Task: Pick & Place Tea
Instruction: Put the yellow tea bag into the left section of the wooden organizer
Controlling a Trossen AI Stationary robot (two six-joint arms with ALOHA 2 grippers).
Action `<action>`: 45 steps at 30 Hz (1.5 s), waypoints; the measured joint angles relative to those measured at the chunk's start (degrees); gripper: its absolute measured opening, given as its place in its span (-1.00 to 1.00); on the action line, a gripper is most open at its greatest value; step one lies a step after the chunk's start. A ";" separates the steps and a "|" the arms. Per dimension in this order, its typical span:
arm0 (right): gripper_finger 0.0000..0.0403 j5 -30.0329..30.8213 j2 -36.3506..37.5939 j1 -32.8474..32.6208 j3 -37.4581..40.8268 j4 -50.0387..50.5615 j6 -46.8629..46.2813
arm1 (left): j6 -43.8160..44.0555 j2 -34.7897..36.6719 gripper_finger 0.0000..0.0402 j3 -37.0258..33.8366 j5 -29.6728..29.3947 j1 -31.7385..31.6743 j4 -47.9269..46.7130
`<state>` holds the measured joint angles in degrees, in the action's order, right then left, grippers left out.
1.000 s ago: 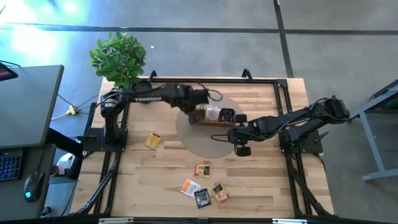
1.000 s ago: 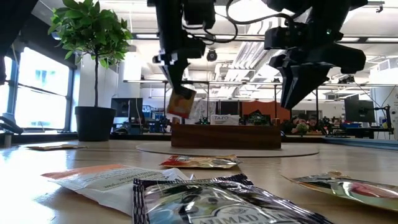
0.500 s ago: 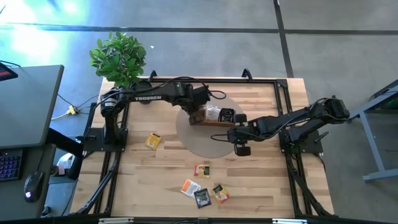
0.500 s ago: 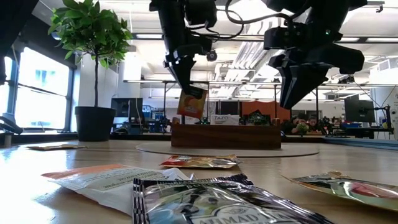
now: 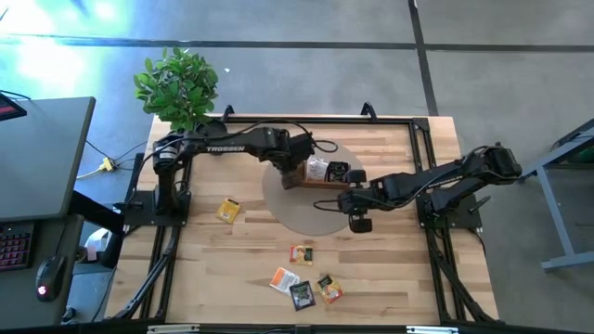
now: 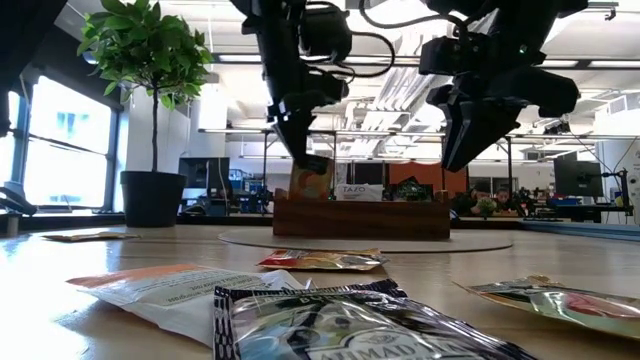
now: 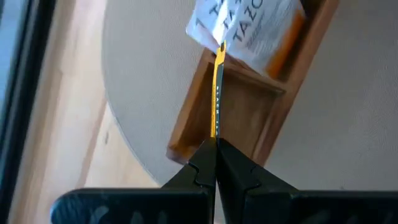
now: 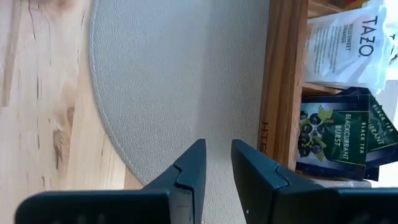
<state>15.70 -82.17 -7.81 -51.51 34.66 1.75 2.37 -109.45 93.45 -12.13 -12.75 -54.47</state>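
A long wooden tray [image 5: 320,178] stands on a round grey mat [image 5: 297,211]. A white-and-orange tea packet [image 7: 249,25] and black ones [image 8: 333,137] sit in its compartments. My left gripper [image 5: 299,171] is shut on an orange-yellow tea packet [image 6: 310,183], hanging over the tray's bare left-end compartment [image 7: 239,102]. My right gripper [image 8: 216,163] hovers open over the mat by the tray's near side, nothing between its fingers. More tea packets lie loose on the table: a yellow one [image 5: 227,210] at left and several [image 5: 302,283] near the front. My left gripper pinches the orange-yellow packet's upper edge [image 7: 215,134] between its two fingers, from above, slanting down. The left wrist view shows the packet edge-on, hanging nearly upright below the fingers. Its lower end [image 6: 309,193] is about level with the tray's rim; whether it touches the tray I cannot tell.
A potted plant [image 5: 178,85] stands at the table's far left corner. Black frame rails [image 5: 167,243] run along the table's sides. Bare wood lies between the mat and the loose packets. A desk with a keyboard [image 5: 14,243] stands left of the table.
My left gripper has sunk toward the tray's left end and rolled about its own line. The orange-yellow packet came down with it, from well above the tray's left end to about rim height over the end compartment.
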 joint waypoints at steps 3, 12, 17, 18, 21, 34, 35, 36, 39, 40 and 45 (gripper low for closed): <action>-0.63 -0.02 0.00 0.00 0.00 -0.01 -0.16 | -0.91 -0.02 -1.00 0.00 -1.44 0.00 0.78; -0.63 -0.02 -0.02 0.00 0.00 -0.01 -0.21 | -1.14 -0.02 -0.69 -0.37 -4.51 0.00 1.56; -0.63 -0.02 -0.02 0.00 0.00 -0.18 -0.38 | -0.63 -0.02 -0.41 -0.59 -4.80 0.02 1.50; -0.63 0.00 -0.02 0.00 0.00 -0.32 -0.63 | -0.49 -0.02 -0.37 -0.59 -4.68 0.08 1.44; -0.63 0.04 -0.02 0.00 0.00 -0.74 -1.90 | 1.72 -0.02 -0.32 0.25 -2.04 0.43 -1.43; -0.63 -4.69 -0.07 0.07 0.00 -9.51 3.58 | 14.89 11.52 -0.32 3.67 -9.65 8.27 -21.95; -0.63 -5.86 -0.07 0.07 0.00 -10.80 4.64 | 16.25 12.97 -0.32 2.90 -10.15 9.16 -21.85; -0.63 -6.99 -0.07 0.07 0.00 -11.83 5.51 | 18.07 14.77 -0.32 1.43 -10.25 10.04 -24.18; -0.63 -9.89 -0.44 -0.02 0.00 -15.17 6.16 | 24.05 19.29 -0.32 -2.97 -10.85 13.28 -25.82; -0.63 -10.41 -0.84 -0.09 0.00 -16.43 6.22 | 26.61 21.19 -0.32 -5.45 -11.11 14.26 -25.76; -0.63 -10.29 -4.12 -0.09 -0.02 -25.66 8.85 | 38.41 31.82 -0.32 -21.36 -11.49 18.94 -19.99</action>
<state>5.42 -86.29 -7.90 -51.53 9.00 10.60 40.78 -77.63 72.09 -23.62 6.19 -74.47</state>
